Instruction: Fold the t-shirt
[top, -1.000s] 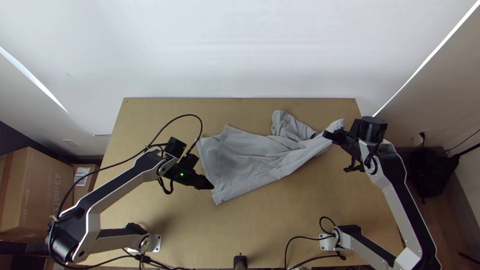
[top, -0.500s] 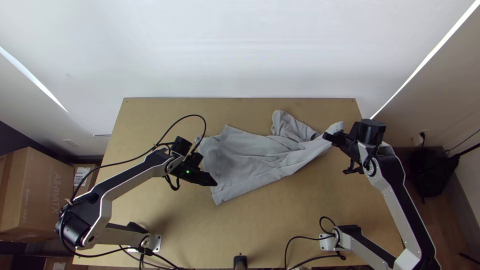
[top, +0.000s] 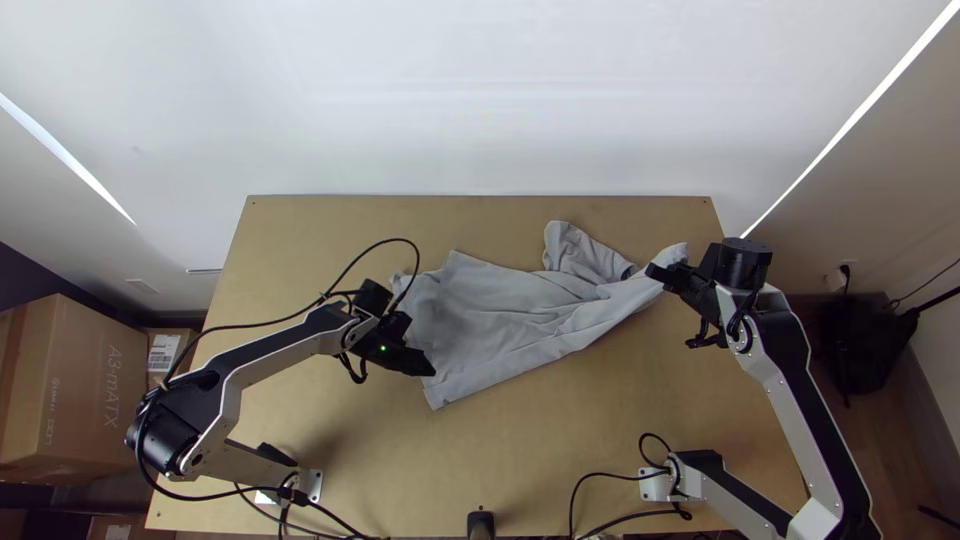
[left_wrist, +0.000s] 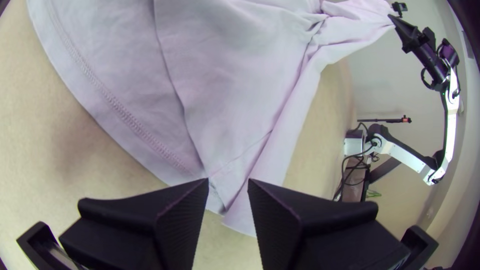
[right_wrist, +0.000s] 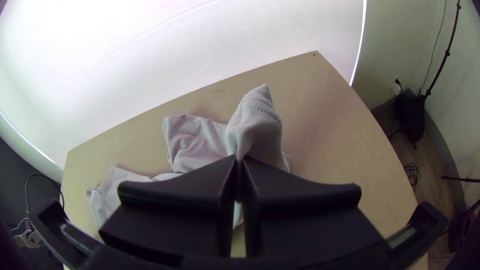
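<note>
- T-shirt (top: 495, 310), grey, lies across the middle of the table (top: 560, 440), loosely spread at its wide end and bunched toward the other.
- Its long axis runs crosswise on a slant: the wide hem end faces the table's left side, the narrow end points to the table's right side and a little toward its far edge.
- A crumpled sleeve (top: 572, 243) pokes toward the table's far edge.
- The right gripper (top: 657, 271), over the right part of the table, is closed on the shirt's narrow end, cloth gathered between its fingers (right_wrist: 200, 187).
- The right arm (top: 805, 400) bends out past the table's right edge, then comes back in, its gripper pointing toward the table's left side.
- The left gripper (top: 430, 369), left of the table's middle, has its fingers (left_wrist: 182, 212) parted, a hem corner showing in the gap; whether they touch it I cannot tell.
- The left arm (top: 285, 345) has its elbow by the table's left edge, the forearm slanting inward toward the table's middle.
</note>
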